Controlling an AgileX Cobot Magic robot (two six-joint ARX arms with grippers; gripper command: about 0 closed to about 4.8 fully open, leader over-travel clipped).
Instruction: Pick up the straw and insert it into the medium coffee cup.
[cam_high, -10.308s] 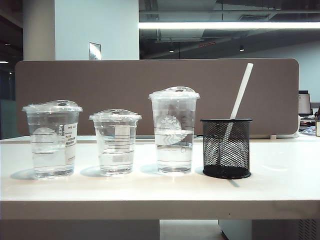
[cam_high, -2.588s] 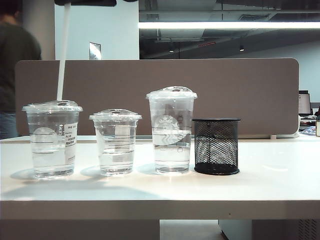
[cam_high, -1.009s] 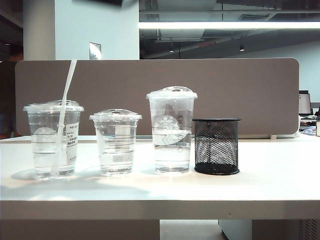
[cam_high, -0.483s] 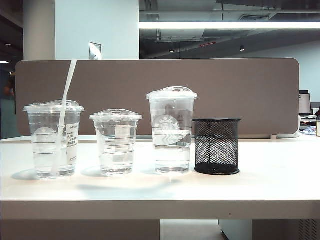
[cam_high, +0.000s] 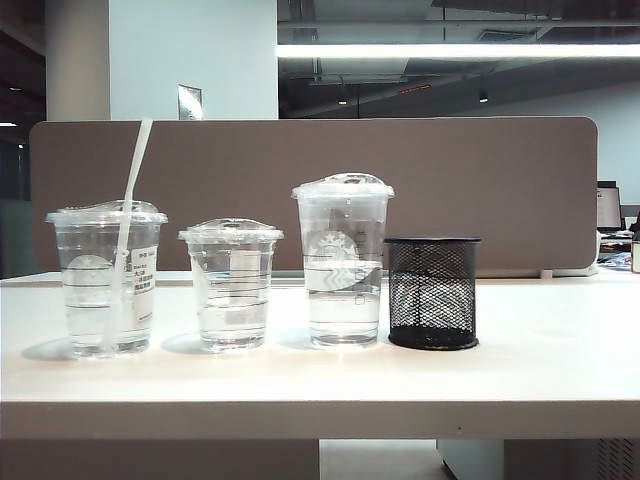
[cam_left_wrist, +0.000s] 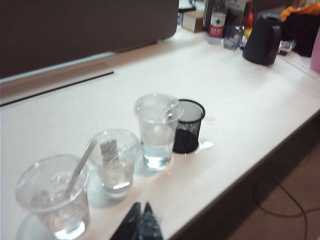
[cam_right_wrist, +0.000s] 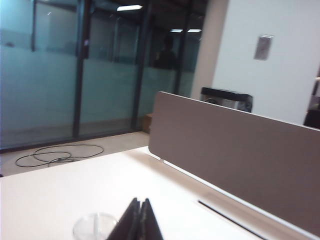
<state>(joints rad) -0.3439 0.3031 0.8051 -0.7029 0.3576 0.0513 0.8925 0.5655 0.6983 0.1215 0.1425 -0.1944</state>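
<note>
White straw (cam_high: 131, 200) stands inside the medium coffee cup (cam_high: 106, 280); task looks done. Left gripper (cam_left_wrist: 141, 225) and right gripper (cam_right_wrist: 138, 222) fingers pressed together, empty, raised clear.

straw (cam_high: 131, 190): white | medium coffee cup (cam_high: 105, 285): clear | mesh holder (cam_high: 432, 293): black

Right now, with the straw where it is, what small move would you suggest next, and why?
Probably just keep both arms back. The straw already stands through the lid of the medium coffee cup, and the left end effector and right end effector are shut, holding nothing.
</note>
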